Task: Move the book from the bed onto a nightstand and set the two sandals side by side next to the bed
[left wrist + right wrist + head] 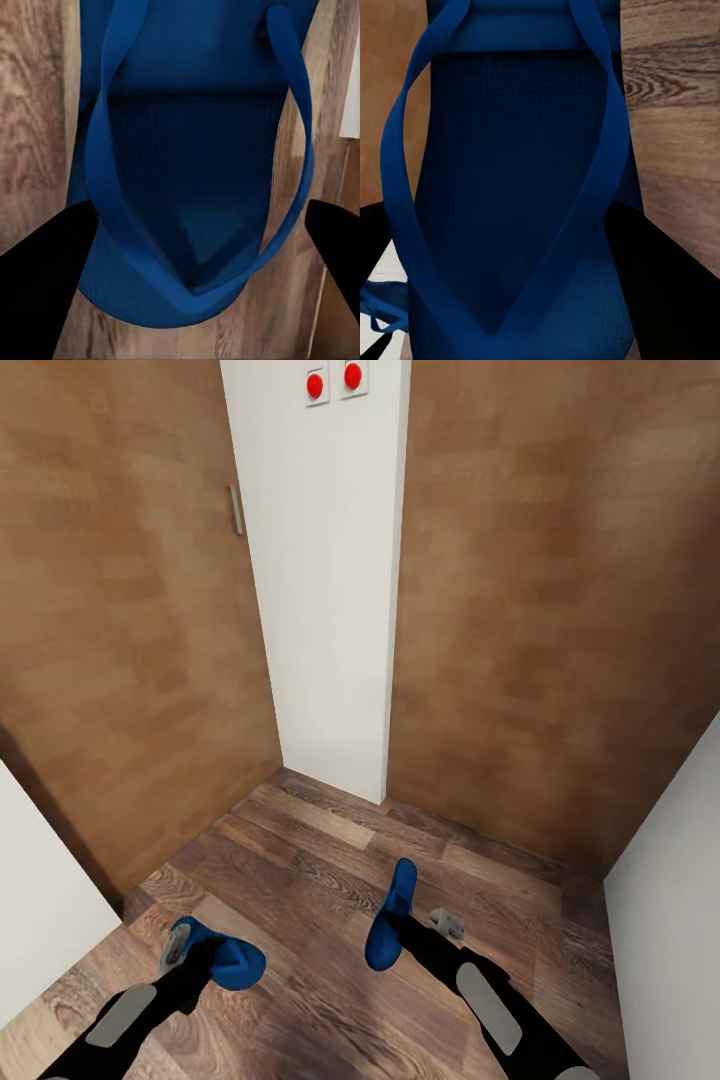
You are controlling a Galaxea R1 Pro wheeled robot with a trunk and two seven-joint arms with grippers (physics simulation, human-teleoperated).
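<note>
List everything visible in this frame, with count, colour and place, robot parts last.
sandals: 2, bright blue; one held at the left arm's tip, one at the right arm's tip, both above the floor
doors: 2, brown wood; one at left with a grey handle, one at right
wall strip: 1, white; between the doors
red buttons: 2, on white plates at the top of the strip
floor: wood plank, brown
side walls: 2, white; near left and near right
arms: 2, black with grey panels; left gripper and right gripper, each with jaws shut on a sandal
</note>
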